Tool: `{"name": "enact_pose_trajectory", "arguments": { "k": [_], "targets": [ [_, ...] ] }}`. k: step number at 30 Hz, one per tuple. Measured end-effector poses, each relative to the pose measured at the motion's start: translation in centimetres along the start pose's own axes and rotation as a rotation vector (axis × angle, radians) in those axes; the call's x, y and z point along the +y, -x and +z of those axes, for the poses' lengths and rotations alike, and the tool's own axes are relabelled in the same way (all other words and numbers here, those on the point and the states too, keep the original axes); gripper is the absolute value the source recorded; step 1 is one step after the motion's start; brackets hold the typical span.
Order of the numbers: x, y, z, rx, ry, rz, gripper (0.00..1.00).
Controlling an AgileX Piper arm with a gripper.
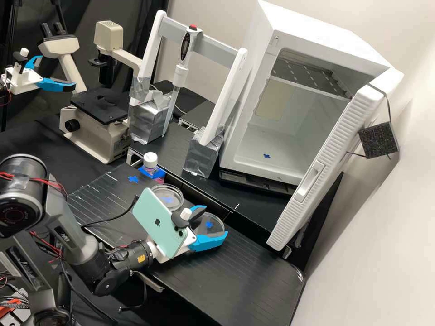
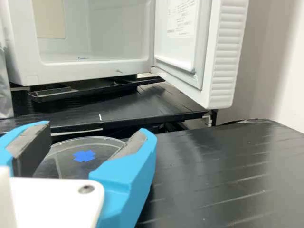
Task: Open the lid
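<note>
The gripper (image 1: 215, 221) partly hides the nearer dish (image 2: 66, 159), and the phone (image 1: 156, 222) covers part of the gripper.

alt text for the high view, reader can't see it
Over a black bench, a dark grey robot arm has its white-and-blue gripper at a clear round dish. A second clear dish and a white-capped bottle are nearby; behind are a microscope and an open white cabinet.

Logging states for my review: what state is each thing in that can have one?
Gripper, open
Dish at the gripper, lid on or off unclear
Other dish, lid on or off unclear
Bottle, upright, cap on
White cabinet door, open
</note>
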Motion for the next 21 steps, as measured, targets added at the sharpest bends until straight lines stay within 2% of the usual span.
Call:
{"name": "enact_pose_trajectory", "arguments": {
  "k": [7, 10, 12, 17, 21],
  "targets": [
    [0.5, 0.2, 0.1, -0.008, -0.009, 0.028, 1.0],
    [1.2, 0.5, 0.0, -0.008, -0.04, 0.071, 1.0],
    [1.8, 0.9, -0.2, 0.006, -0.08, 0.106, 1.0],
    [2.6, 1.9, -1.6, 0.089, -0.15, 0.124, 1.0],
    [2.3, 2.2, -2.8, 0.163, -0.159, 0.094, 1.0]
  ]
}}
